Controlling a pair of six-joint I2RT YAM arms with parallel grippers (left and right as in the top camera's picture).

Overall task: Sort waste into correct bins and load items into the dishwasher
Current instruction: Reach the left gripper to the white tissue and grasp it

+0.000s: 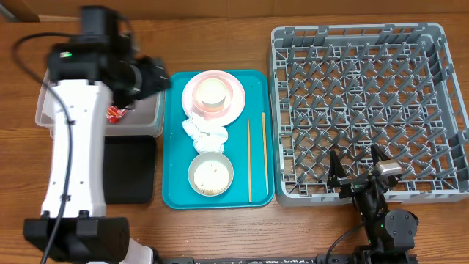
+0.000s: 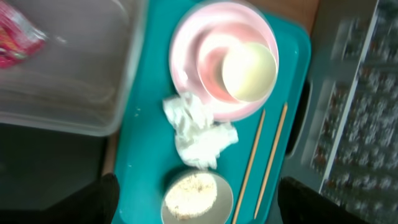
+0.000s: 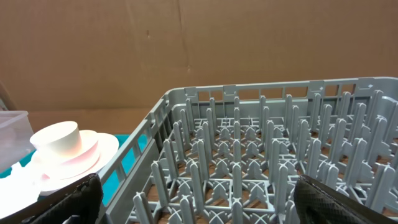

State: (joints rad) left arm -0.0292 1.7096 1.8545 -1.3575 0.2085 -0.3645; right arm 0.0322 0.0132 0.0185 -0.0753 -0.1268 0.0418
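The red snack wrapper (image 1: 115,112) lies in the clear tub (image 1: 150,117); it also shows in the left wrist view (image 2: 15,40). On the teal tray (image 1: 172,147) are pink dishes (image 1: 229,103) with the cream cup (image 1: 211,92) on them, crumpled white tissue (image 1: 205,132), a white bowl (image 1: 211,174) holding rice scraps, and two chopsticks (image 1: 249,158). My left gripper (image 1: 157,77) is open and empty, above the tub's right edge. My right gripper (image 1: 359,165) is open and empty over the near edge of the grey dish rack (image 1: 366,110).
The black tray (image 1: 130,169) sits in front of the clear tub, left of the teal tray. The left arm's white body (image 1: 69,147) covers part of the tub and black tray. A brown cardboard wall (image 3: 186,43) stands behind the rack.
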